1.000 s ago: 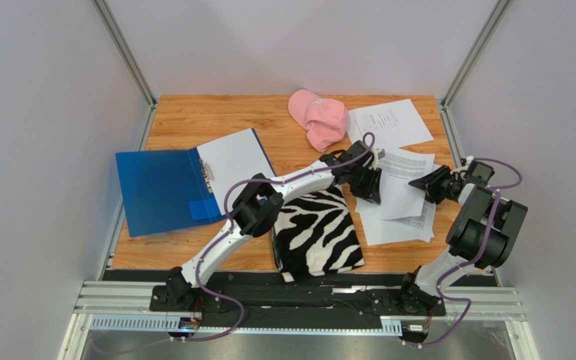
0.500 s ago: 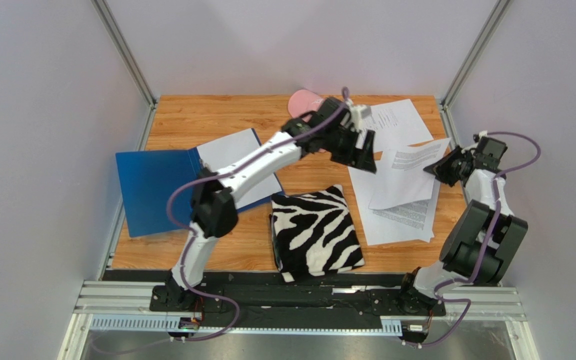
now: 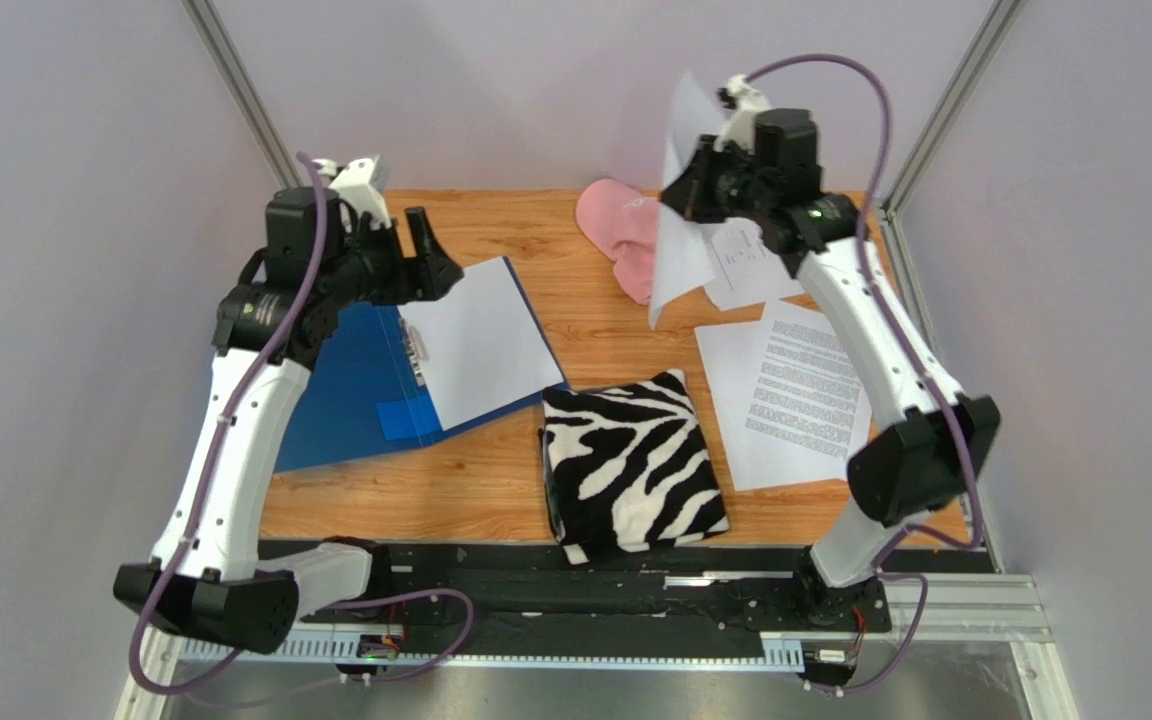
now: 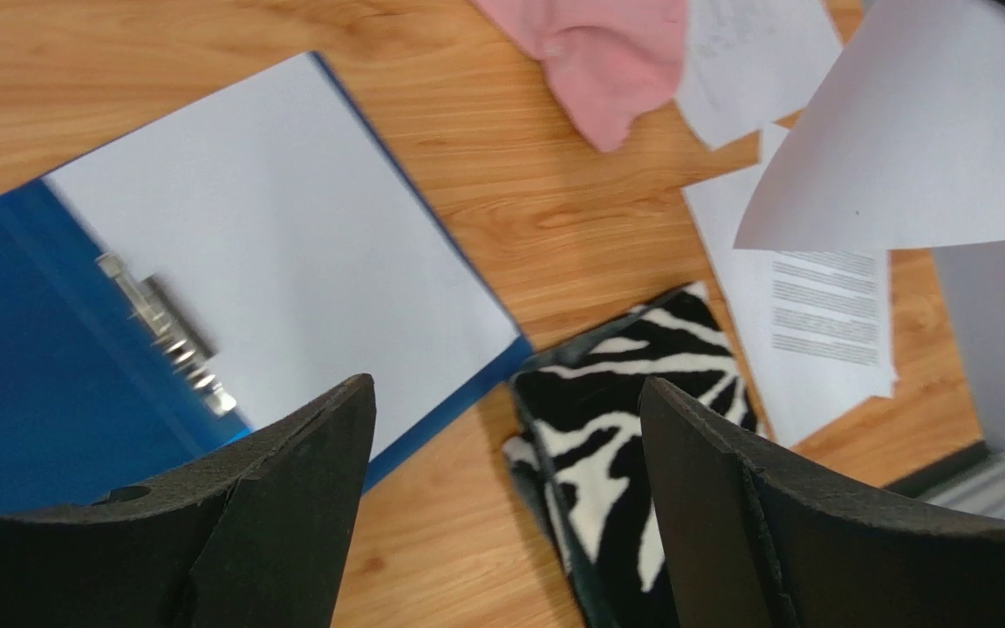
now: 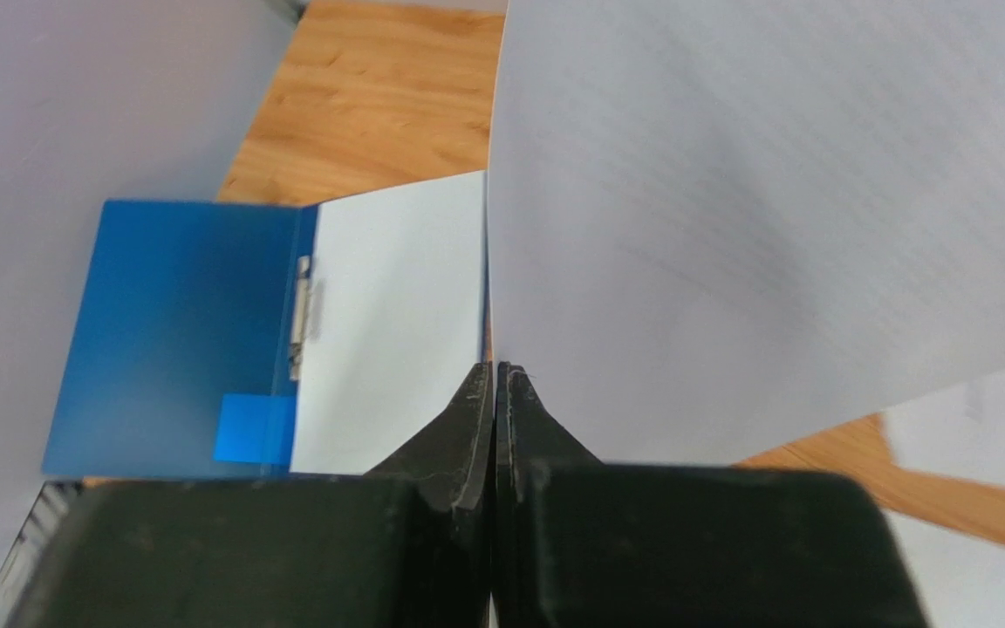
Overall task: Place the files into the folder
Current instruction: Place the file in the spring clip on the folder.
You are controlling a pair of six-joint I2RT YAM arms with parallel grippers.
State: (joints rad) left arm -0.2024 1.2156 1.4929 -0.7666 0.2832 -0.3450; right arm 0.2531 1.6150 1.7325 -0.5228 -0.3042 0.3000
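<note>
We've lifted one sheet (image 3: pixel 675 255) pinched in the right gripper (image 5: pixel 495 380), three files (image 3: pixel 793 398) left lying, the left gripper (image 4: pixel 508 399) swung back, wide, over the one folder (image 3: pixel 319 383).

The right gripper (image 5: pixel 495 373) pinched a white sheet (image 5: pixel 783 196) at its edge, jaws pressed together. Beyond, the blue folder (image 5: pixel 167 327) lay open on the table (image 5: pixel 364 105), a white page (image 5: pixel 396 327) inside.

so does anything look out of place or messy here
Yes: the files lie scattered and askew on the right of the table, one sheet dangling from the right gripper. A zebra-striped cloth and a pink cap sit among them, unrelated to filing.
</note>
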